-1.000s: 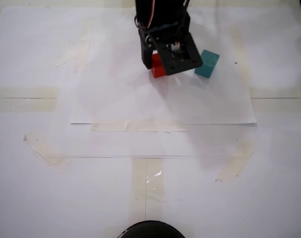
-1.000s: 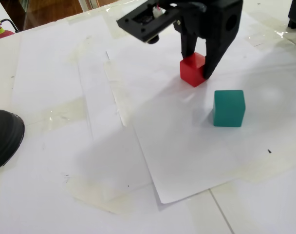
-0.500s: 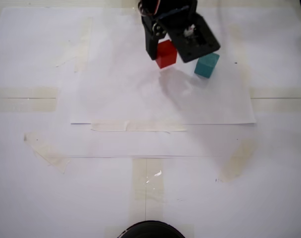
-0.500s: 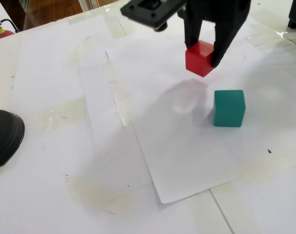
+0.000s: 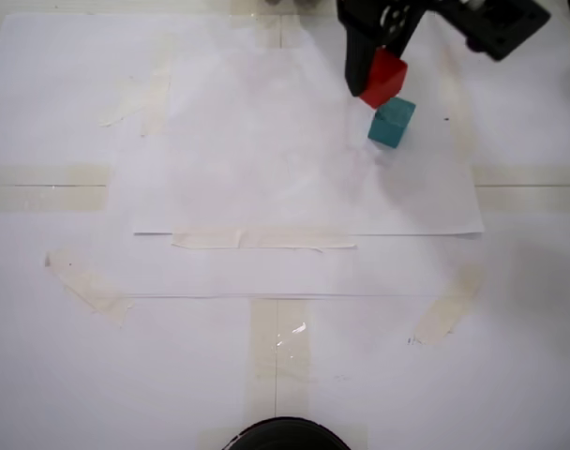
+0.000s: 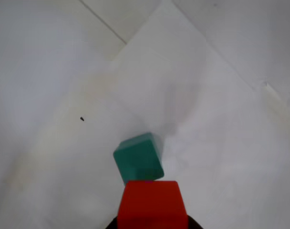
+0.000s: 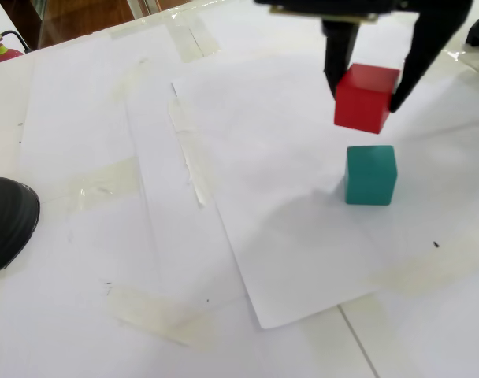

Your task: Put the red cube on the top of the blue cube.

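The pincer gripped the red cube just above the blue cube; centring, then lowering, seemed next.

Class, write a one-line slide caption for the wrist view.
Held in the tool, the red cube hangs over white paper close to the teal cube.
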Controlling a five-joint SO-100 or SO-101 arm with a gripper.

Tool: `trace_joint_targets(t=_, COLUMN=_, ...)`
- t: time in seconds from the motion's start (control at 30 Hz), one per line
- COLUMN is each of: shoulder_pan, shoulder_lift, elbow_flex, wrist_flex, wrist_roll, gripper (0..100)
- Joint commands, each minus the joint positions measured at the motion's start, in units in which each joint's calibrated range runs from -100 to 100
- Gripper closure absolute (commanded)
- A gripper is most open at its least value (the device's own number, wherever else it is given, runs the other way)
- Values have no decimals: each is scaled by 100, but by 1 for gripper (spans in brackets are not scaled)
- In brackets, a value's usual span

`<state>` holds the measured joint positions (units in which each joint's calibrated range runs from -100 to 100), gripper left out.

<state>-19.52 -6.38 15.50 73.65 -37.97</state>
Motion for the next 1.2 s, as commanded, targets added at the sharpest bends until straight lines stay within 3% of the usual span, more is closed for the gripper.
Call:
trace_joint_targets(t=0.0, shoulder_pan=-266, shoulder_lift=-461, elbow_flex=-483, wrist_flex=51, wrist_roll=112, gripper=88)
trace_joint_targets(t=0.43, shoulder_pan=-380, shoulder_lift=-238, elbow_flex=-737, wrist_flex=132, wrist_roll=674, gripper=88)
trace_joint_targets(t=1.17, shoulder_pan=-380, shoulder_lift=569, elbow_flex=-973, wrist_flex=2, wrist_roll=928, gripper=88)
